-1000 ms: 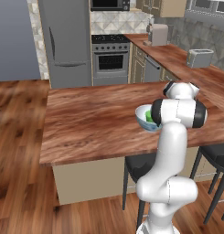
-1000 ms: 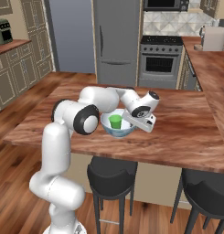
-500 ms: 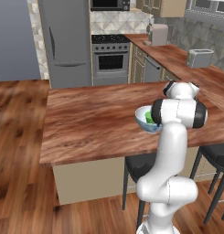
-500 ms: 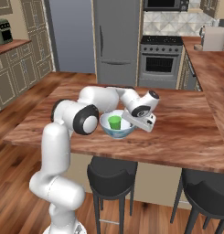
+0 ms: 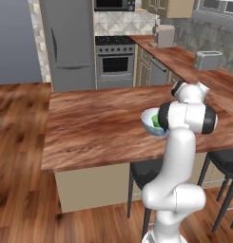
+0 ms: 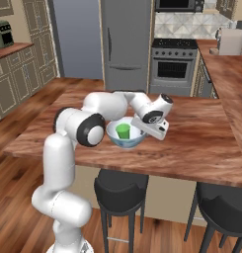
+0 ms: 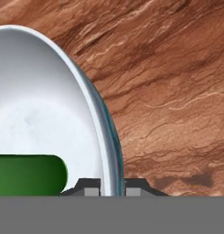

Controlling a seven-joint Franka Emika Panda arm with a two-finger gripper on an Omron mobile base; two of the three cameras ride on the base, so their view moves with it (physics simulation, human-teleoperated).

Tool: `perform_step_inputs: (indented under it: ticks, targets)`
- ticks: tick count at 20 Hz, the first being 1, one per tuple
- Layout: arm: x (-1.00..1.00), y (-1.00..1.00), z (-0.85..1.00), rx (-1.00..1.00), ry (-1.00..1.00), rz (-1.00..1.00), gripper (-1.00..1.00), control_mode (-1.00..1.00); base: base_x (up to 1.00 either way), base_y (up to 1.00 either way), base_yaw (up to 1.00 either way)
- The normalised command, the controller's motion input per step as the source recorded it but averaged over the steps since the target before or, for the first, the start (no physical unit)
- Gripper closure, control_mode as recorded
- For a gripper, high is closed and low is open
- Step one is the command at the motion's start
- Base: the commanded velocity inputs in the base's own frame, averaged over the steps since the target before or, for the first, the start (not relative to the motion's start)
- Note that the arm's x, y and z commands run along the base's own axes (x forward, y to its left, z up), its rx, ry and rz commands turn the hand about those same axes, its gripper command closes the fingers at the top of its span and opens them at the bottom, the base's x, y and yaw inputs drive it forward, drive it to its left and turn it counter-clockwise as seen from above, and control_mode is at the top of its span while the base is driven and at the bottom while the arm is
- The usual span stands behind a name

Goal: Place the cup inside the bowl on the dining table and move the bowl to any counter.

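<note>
Kitchen island bench point(image 6: 201, 143) carries the bowl point(image 6: 125, 134), green cup point(image 6: 123, 130) upright inside. Claw point(image 7: 112, 186) is pinched narrow on the bowl's rim, slightly tighter than a second ago; bowl slightly shifted. Transfer to the counter point(image 5: 194, 71) appears next.

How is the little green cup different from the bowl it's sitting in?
The cup is plain bright green; the bowl is white inside and light blue outside. The cup is narrow and much smaller, while the bowl is wide and holds it. The gripper pinches the bowl's rim, one finger on each side, but the cup stands free. Both are round and open at the top, and both are on the table.
</note>
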Motion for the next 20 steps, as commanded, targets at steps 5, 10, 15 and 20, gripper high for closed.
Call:
perform_step_inputs:
  ticks: [5,10,15,20]
  targets:
    - [-0.11,0.0,0.15,0.04,0.02,0.0,1.0,-1.0,0.0,0.0,0.0]
    - [-0.19,0.0,0.18,0.04,0.02,0.0,1.0,-1.0,0.0,0.0,0.0]
    - [-0.27,0.0,0.27,0.03,0.02,0.0,1.0,-1.0,0.0,0.0,0.0]
    - [-0.27,0.0,0.29,0.02,0.03,0.0,1.0,-1.0,0.0,0.0,0.0]
